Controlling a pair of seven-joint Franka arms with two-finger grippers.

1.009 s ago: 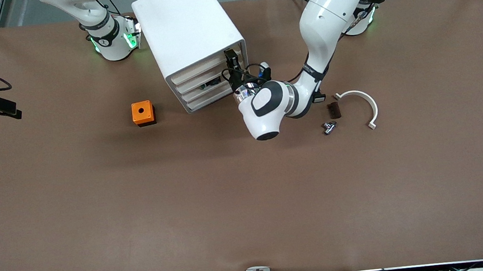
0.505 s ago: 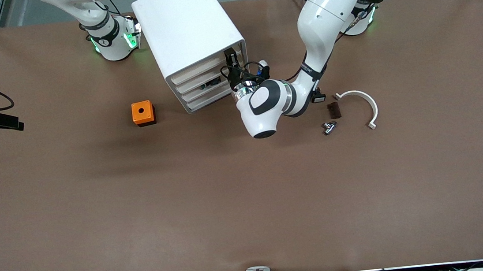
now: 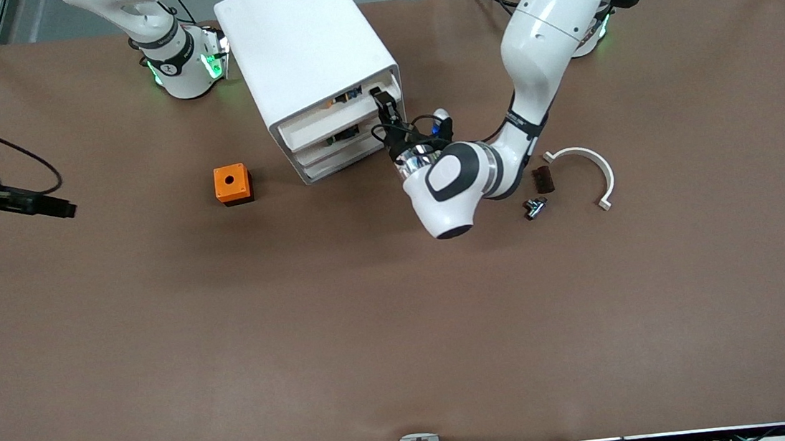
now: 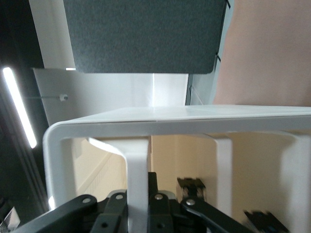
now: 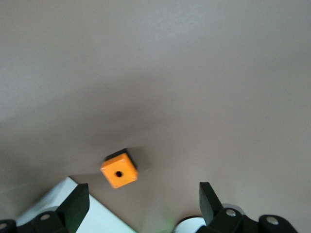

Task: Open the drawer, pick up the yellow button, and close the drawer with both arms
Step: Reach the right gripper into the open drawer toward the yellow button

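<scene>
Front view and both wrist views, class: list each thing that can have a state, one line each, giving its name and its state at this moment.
Top drawer: pulled partly out of the cabinet.
Lower drawers: pushed in.
Left gripper: shut on the top drawer's front edge.
Right gripper: open, holding nothing, over the table toward the right arm's end.
Orange cube: resting on the table, hole facing up.
Button: not visible in any view.

top drawer (image 3: pixel 327 126): white, partly pulled out | left end effector (image 3: pixel 386 111): clamped on its front
</scene>
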